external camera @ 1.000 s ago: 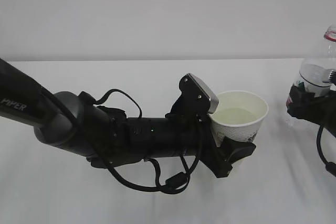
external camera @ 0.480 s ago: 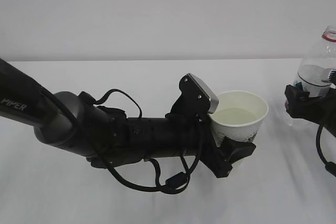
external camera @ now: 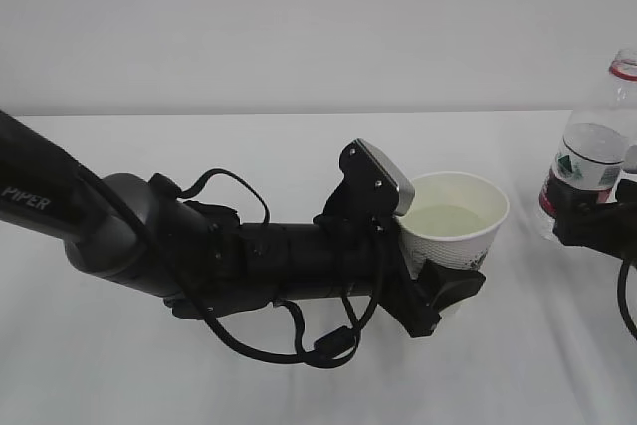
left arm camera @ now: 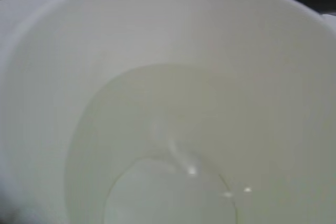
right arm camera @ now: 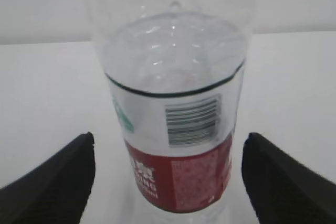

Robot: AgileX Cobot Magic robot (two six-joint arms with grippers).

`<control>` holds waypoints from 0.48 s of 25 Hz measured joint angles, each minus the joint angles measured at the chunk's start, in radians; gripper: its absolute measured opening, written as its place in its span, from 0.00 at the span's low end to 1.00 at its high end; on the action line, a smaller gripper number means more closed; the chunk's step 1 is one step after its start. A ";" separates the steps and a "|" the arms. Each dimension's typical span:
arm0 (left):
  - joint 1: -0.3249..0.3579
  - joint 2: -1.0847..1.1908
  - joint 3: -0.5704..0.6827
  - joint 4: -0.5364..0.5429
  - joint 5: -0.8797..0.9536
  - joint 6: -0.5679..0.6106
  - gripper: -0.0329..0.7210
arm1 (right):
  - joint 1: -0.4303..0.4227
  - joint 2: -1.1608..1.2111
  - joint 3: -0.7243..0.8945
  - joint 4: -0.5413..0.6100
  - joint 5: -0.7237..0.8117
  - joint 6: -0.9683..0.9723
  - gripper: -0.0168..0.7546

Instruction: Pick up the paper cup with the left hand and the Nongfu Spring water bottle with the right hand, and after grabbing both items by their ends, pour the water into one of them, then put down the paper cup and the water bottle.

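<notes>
The white paper cup (external camera: 456, 218) is upright with clear water (external camera: 445, 219) in it, and my left gripper (external camera: 439, 281) is shut on its lower body. The left wrist view shows only the cup's inside (left arm camera: 173, 51) and the water (left arm camera: 168, 192); the fingers are hidden there. The Nongfu Spring water bottle (external camera: 589, 158) stands upright on the table at the far right, partly filled. In the right wrist view its red label (right arm camera: 181, 174) sits between the black fingers (right arm camera: 63, 174) of my right gripper (right arm camera: 168, 142), which is open with a gap on each side. In the exterior view that gripper (external camera: 597, 223) is low in front of the bottle.
A white tabletop (external camera: 299, 146) runs back to a plain white wall (external camera: 299, 27). My left arm, marked PIPER (external camera: 60, 201), lies across the left and middle with loose cables (external camera: 299, 345) hanging under it.
The right gripper's jaws have spread off the bottle and the gripper has moved back, uncovering the label. The left arm and cup have not moved.
</notes>
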 joint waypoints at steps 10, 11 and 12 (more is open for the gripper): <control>0.000 0.000 0.000 -0.028 0.001 0.000 0.77 | 0.000 -0.186 0.111 -0.004 0.000 -0.036 0.87; 0.000 -0.002 0.000 -0.028 0.002 0.000 0.77 | 0.000 -0.206 0.117 -0.006 0.000 -0.044 0.87; 0.000 -0.004 0.000 -0.028 0.004 0.000 0.77 | 0.000 -0.222 0.122 -0.011 0.000 -0.050 0.87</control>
